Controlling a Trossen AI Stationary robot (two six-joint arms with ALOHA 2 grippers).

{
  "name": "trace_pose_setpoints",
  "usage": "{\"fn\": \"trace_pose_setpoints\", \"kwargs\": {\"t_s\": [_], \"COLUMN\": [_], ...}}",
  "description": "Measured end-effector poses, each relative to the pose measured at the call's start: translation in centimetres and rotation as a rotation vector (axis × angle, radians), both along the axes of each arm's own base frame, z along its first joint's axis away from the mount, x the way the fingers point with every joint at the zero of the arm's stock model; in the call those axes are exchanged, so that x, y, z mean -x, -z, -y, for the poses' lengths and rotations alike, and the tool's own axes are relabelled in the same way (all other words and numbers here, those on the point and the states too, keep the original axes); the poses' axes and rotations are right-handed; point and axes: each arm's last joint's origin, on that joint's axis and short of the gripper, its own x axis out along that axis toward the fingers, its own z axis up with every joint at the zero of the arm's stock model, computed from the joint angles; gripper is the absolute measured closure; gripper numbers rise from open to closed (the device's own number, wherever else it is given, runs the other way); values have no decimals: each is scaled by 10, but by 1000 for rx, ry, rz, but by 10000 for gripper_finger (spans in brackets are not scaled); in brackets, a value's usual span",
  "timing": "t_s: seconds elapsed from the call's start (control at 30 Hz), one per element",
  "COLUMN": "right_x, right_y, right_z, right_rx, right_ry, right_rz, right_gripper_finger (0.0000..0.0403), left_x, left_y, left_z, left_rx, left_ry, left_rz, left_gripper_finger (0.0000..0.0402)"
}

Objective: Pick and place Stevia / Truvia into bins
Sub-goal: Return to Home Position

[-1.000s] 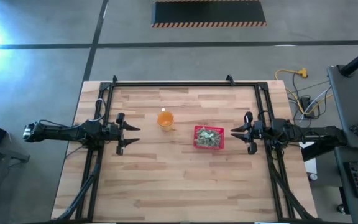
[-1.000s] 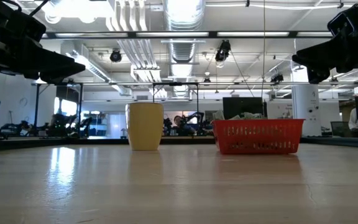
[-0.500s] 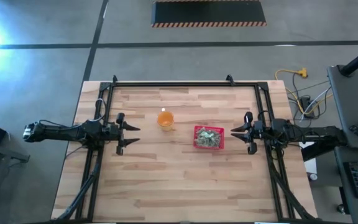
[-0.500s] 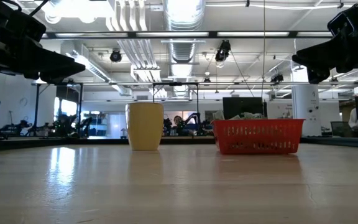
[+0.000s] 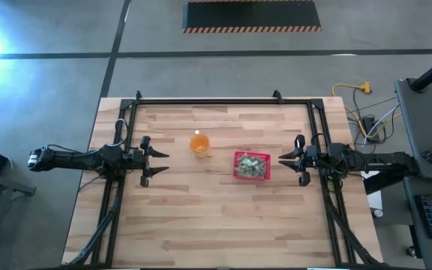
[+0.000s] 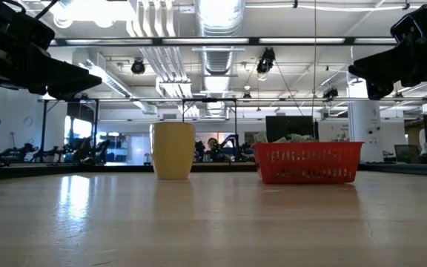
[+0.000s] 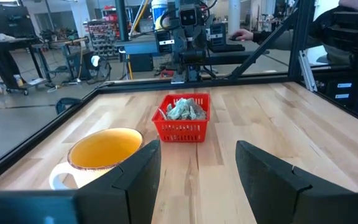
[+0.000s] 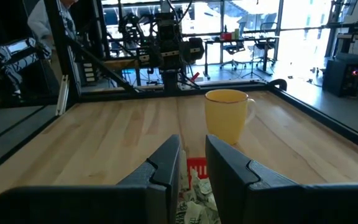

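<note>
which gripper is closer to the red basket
Right. The right gripper hangs close beside the red basket; the left gripper sits far off on the other side, past the orange cup.

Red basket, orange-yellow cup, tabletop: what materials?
The small square red basket: moulded plastic, latticed walls, slight sheen. The orange-yellow handled cup: smooth and glossy, plastic or glazed ceramic, can't tell which. The tabletop: light wood, joined strips with visible grain, satin finish.

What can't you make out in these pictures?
- Packet count: the Stevia packets are too small in the high view, and the wall of the red basket hides most of them in the low view.
- Right wrist view: the right hand and the bottom edge hide most of the basket.
</note>
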Motion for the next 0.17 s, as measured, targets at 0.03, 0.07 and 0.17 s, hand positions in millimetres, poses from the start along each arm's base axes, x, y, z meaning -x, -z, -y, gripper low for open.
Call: {"fn": "trace_pose_setpoints", "kwargs": {"t_s": [0.03,0.07,0.17], "right_x": [0,0,0], "right_y": [0,0,0], "right_z": [0,0,0], "right_rx": [0,0,0], "right_ry": [0,0,0], "right_rz": [0,0,0], "right_gripper_finger": [335,335,335], "left_x": [0,0,0], "left_y": [0,0,0], "left_z": [0,0,0], "left_rx": [0,0,0], "left_ry": [0,0,0], "left_rz": [1,2,1], "left_gripper_finger": [210,210,210]}}
